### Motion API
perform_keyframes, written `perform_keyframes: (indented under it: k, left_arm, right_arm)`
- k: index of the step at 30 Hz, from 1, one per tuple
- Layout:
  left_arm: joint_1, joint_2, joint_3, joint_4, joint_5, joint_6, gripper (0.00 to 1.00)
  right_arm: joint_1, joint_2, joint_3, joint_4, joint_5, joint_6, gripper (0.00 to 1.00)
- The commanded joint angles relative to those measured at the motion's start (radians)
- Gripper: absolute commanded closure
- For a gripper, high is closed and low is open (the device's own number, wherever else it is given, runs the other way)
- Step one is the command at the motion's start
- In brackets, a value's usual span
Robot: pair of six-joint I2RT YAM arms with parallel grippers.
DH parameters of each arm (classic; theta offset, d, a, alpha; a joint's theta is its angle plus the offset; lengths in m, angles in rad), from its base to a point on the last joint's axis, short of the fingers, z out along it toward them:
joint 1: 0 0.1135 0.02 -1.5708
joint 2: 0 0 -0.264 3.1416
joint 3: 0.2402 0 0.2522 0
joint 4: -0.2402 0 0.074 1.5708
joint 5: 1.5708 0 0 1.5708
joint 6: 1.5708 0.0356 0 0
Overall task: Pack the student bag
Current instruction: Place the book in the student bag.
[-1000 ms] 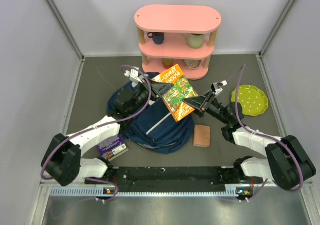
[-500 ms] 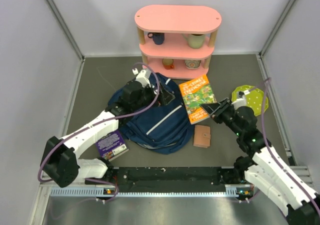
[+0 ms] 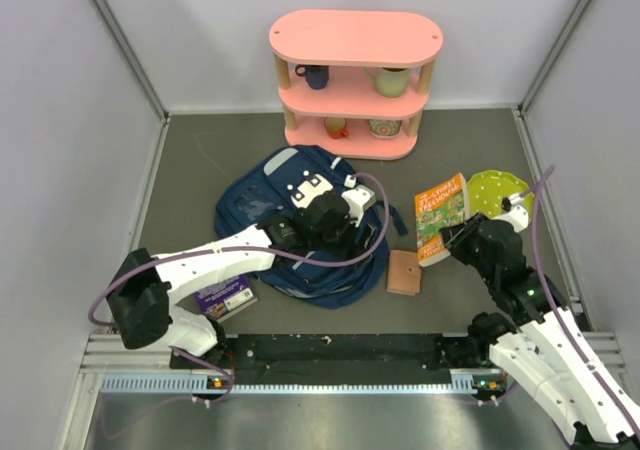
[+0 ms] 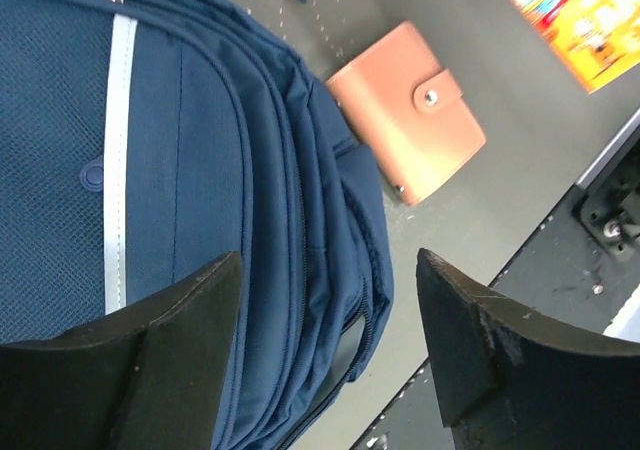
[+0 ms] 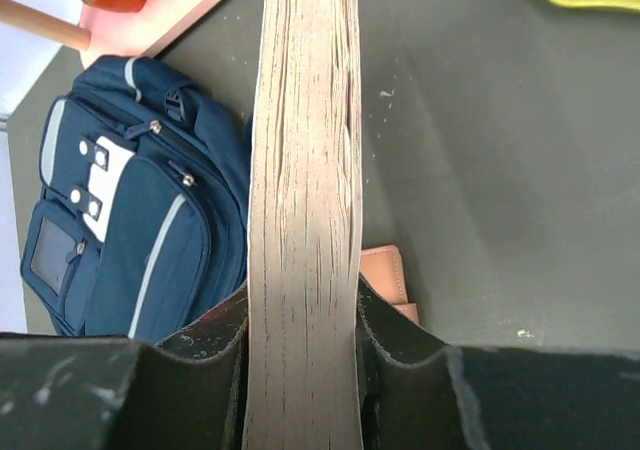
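Note:
The student bag (image 3: 290, 240) is a navy-blue backpack with white stripes, lying flat in the middle of the table. It also shows in the left wrist view (image 4: 200, 170) and the right wrist view (image 5: 130, 210). My left gripper (image 3: 345, 232) hovers open and empty over the bag's near right edge (image 4: 325, 355), where a zip gapes. My right gripper (image 3: 455, 235) is shut on an orange and green picture book (image 3: 440, 218), held on edge to the right of the bag. The book's page edge (image 5: 305, 170) runs between the fingers of that gripper (image 5: 305, 340).
A tan wallet (image 3: 405, 272) lies between the bag and the book, also in the left wrist view (image 4: 410, 110). A green dotted plate (image 3: 500, 198) is at the right. A purple book (image 3: 225, 295) lies near left. A pink shelf (image 3: 355, 80) with cups stands at the back.
My right gripper carried the book from above the bag to the right, near the plate. My left gripper moved from the bag's top end to over its near right part.

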Motion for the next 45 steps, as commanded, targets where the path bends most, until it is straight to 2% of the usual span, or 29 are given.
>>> perform_keyframes:
  k: [1,4,6,8,18,27,30,33,34,35,39,45]
  left_arm:
    - [-0.002,0.042,0.044,-0.051,0.054,0.065,0.3]
    - [-0.002,0.081,0.073,-0.1,0.11,0.066,0.38]
    - [-0.004,0.113,0.093,-0.105,0.182,0.063,0.4]
    - [-0.015,0.131,0.11,-0.112,0.196,0.063,0.41]
    - [-0.027,0.202,0.079,-0.068,0.172,0.004,0.49]
    - [-0.033,0.216,0.09,-0.109,0.049,0.01,0.59]
    - [-0.035,0.217,0.091,-0.118,0.032,0.01,0.68]
    - [-0.035,0.221,0.096,-0.12,0.037,0.011,0.87]
    - [-0.035,0.219,0.094,-0.121,0.032,0.013,0.98]
    - [-0.035,0.211,0.094,-0.121,0.028,0.008,1.0]
    - [-0.033,0.179,0.108,-0.134,-0.02,0.014,1.0]
    - [-0.025,0.115,0.183,-0.184,-0.182,0.017,1.0]
  right_arm:
    - [-0.008,-0.057,0.098,0.014,0.088,-0.043,1.0]
    - [-0.011,-0.063,0.102,0.006,0.082,-0.044,1.0]
    - [-0.012,-0.063,0.099,0.003,0.074,-0.037,1.0]
    - [-0.009,-0.063,0.093,0.003,0.067,-0.03,1.0]
    - [-0.011,-0.055,0.064,0.003,0.036,0.0,1.0]
    - [-0.012,-0.055,0.058,0.005,0.033,-0.001,1.0]
    - [-0.009,-0.058,0.052,0.005,0.028,0.002,1.0]
    - [-0.011,-0.06,0.047,0.005,0.024,0.008,1.0]
    - [-0.011,-0.061,0.047,0.005,0.021,0.008,1.0]
    - [-0.011,-0.062,0.045,0.005,0.02,0.003,1.0]
    - [-0.011,-0.066,0.044,0.005,0.013,0.003,1.0]
    - [-0.011,-0.078,0.045,0.003,-0.016,0.0,1.0]
